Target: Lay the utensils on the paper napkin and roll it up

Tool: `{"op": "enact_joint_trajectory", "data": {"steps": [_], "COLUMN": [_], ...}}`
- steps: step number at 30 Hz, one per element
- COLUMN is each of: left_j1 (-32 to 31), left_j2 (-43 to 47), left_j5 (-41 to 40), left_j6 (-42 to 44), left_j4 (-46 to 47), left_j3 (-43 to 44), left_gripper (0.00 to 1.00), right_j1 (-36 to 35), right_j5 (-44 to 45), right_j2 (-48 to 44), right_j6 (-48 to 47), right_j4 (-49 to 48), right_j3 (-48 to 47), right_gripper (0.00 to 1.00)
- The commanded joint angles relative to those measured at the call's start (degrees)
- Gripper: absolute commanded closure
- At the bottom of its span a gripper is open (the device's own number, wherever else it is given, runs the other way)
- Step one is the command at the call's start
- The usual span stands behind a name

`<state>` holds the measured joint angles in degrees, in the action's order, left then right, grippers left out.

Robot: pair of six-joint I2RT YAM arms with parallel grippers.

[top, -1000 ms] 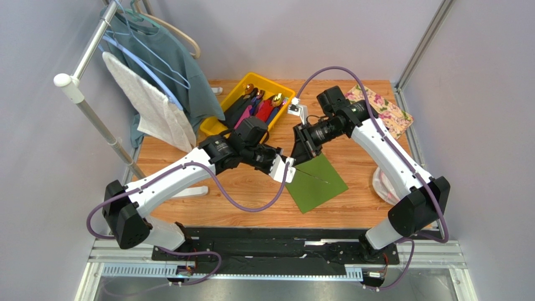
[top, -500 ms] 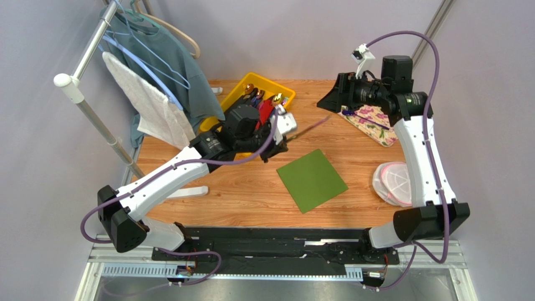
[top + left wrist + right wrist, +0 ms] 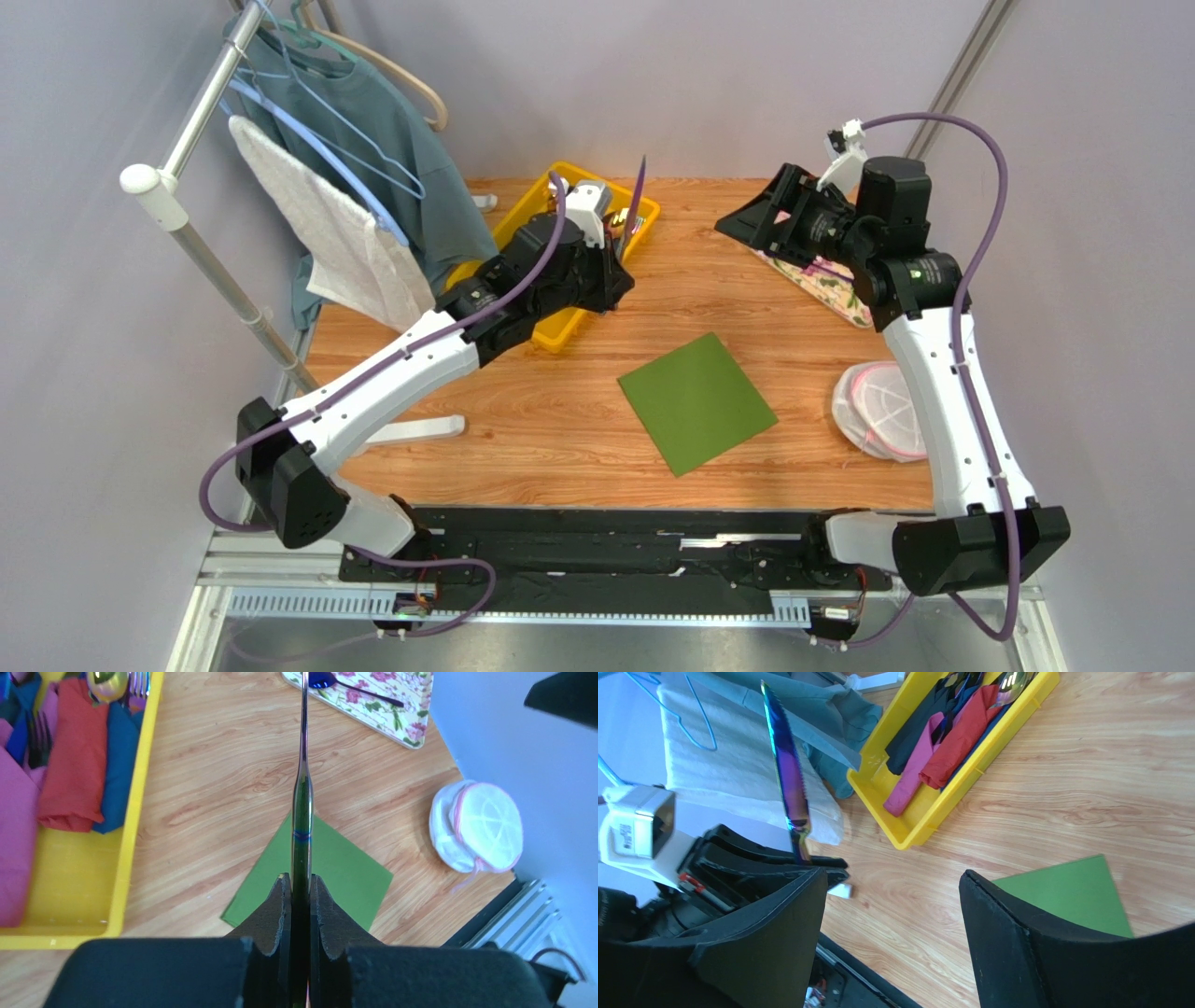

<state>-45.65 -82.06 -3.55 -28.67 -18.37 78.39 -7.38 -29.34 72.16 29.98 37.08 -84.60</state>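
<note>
The green paper napkin (image 3: 697,402) lies flat and bare on the wooden table; it also shows in the left wrist view (image 3: 344,871) and the right wrist view (image 3: 1074,892). My left gripper (image 3: 615,269) is shut on a dark iridescent knife (image 3: 636,196) and holds it in the air by the yellow tray, blade pointing up. The knife shows edge-on between the left jaws (image 3: 302,798) and in the right wrist view (image 3: 786,763). My right gripper (image 3: 753,221) is open and empty, raised at the back right. More utensils (image 3: 112,680) lie in the tray.
The yellow tray (image 3: 565,331) holds rolled coloured napkins and cutlery at the back left. A floral tray (image 3: 831,283) with a purple spoon (image 3: 351,686) lies at the back right. A white mesh bag (image 3: 881,409) sits at the right edge. A clothes rack with a towel (image 3: 337,238) stands at the left.
The two grippers were together over the napkin's far corner. The left one has drawn back to the tray with the knife, now upright. The right arm has lifted away to the back right.
</note>
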Motion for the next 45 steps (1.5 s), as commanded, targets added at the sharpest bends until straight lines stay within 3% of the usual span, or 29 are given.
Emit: {"op": "enact_joint_trajectory", "data": {"steps": [1,6,18,30,40,45], "left_j1": [-0.1,0.0,-0.1,0.1,0.0,0.1], "left_j2": [-0.5,-2.8,-3.1,-2.7,-2.8,-3.3], "left_j5": [-0.3,4.9,6.9,7.4,7.5,8.1], "left_j6": [-7.5,-11.7,-13.5,-13.8,-14.3,-14.7], "left_j4": [6.8,9.1,9.6,9.6,9.7,9.8], "left_j3": [0.2,0.6,-1.1,-1.6,-1.7,-1.7], "left_gripper": [1.0,1.0,1.0,1.0,1.0,1.0], "right_j1": [-3.2,-9.1,-15.5,-17.7,-17.8,-17.8], "right_j5": [2.8,6.4,9.4,11.5,9.7,9.4], "right_j2": [2.1,5.7,10.2,13.4,14.8,14.7], "right_j6": [7.7,6.9,6.2,6.3,7.7,8.2], "right_j4": [-4.9,-4.7,-5.4,-4.8,-5.7,-6.0], "right_j3": [0.0,-2.9,-6.8,-7.8,-7.2,-6.8], "right_gripper": [0.27,0.27,0.34,0.46,0.69,0.69]}}
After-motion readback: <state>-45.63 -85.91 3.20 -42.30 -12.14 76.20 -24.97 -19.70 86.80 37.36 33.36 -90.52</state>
